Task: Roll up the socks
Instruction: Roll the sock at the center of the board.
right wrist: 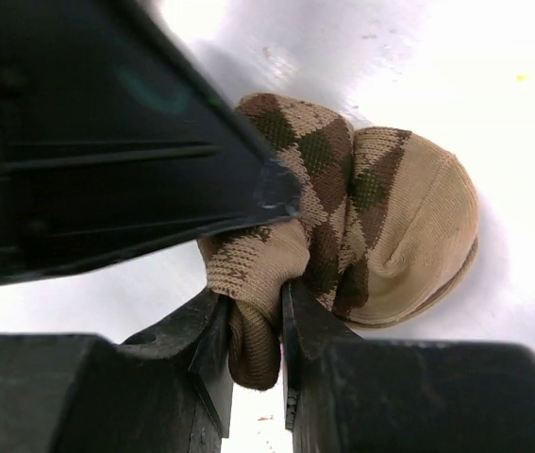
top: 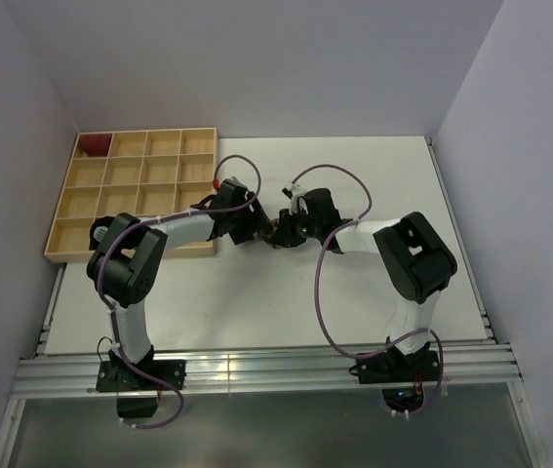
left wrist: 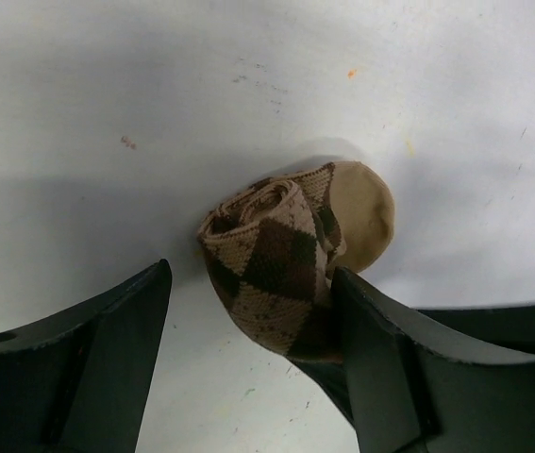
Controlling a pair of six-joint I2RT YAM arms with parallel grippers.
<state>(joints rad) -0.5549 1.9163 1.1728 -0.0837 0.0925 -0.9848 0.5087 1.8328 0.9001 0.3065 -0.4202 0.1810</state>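
I see a white table (top: 256,302) closed in by plain pale walls (top: 3,195) on the left, at the back and on the right. The surface is matt, with a few small specks and scuffs in the left wrist view.

In the upper left of the top view a wooden tray (top: 59,255) of square compartments lies along the table's left edge. A red bundle (top: 94,144) sits in its top-left compartment. The left arm (top: 130,263) rises from the lower left and reaches across the tray's lower right corner toward the middle.

The left gripper (left wrist: 250,274) has its fingers spread. The sock (left wrist: 281,269), tan with brown diamonds, lies on the table between them, partly rolled. Its right side touches the right finger, and the left finger stands apart from it.

The sock is at the centre of the top view, mostly hidden between the two wrists. The right gripper (right wrist: 256,311) meets it from the right, with its fingers pinching a fold of the sock's rolled end. The plain tan toe bulges out to the right in that view.

The right arm (top: 408,258) bends back to its base at the lower right.

Bare table stretches between the two bases in the lower middle, and more lies along the back and right edges. A metal rail (top: 256,369) runs along the near edge. The tightest spot is where the tray's right rim sits just beside the left wrist.
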